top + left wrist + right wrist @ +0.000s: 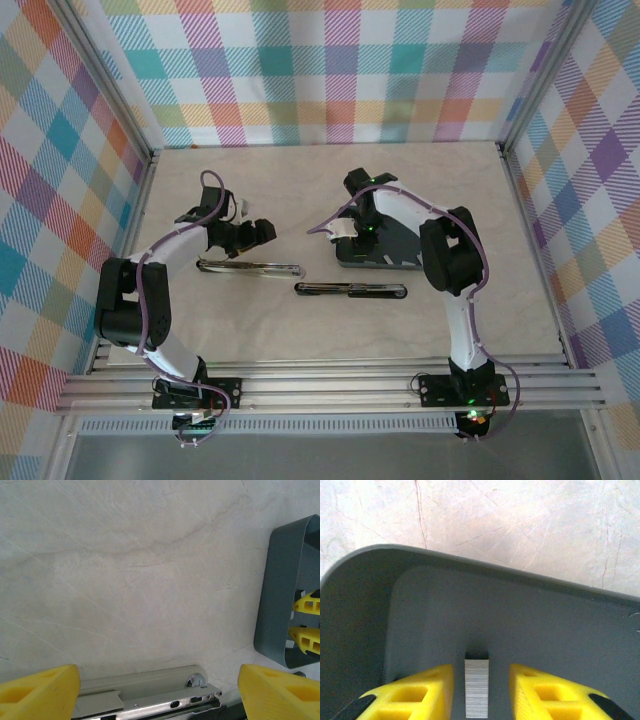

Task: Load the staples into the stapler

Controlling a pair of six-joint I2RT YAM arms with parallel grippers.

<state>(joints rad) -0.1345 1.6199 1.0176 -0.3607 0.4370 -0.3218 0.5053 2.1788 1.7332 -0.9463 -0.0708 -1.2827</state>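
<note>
A short strip of light-grey staples (476,687) lies flat on the floor of a dark grey tray (420,605). My right gripper (481,690) is lowered over it, one yellow finger on each side, open, with a narrow gap between each finger and the strip. In the top view this gripper (365,226) sits in the tray (395,255). The stapler (250,267), light-bodied with a bare metal rail (165,702), lies left of the tray. My left gripper (256,232) hovers just behind it, wide open and holding nothing (159,692).
A second long dark stapler-like piece (350,290) lies in front of the tray, nearer the arm bases. In the left wrist view the tray's wall (280,595) stands at the right with the right gripper's yellow fingers (306,640) inside it. Chequered walls enclose the table.
</note>
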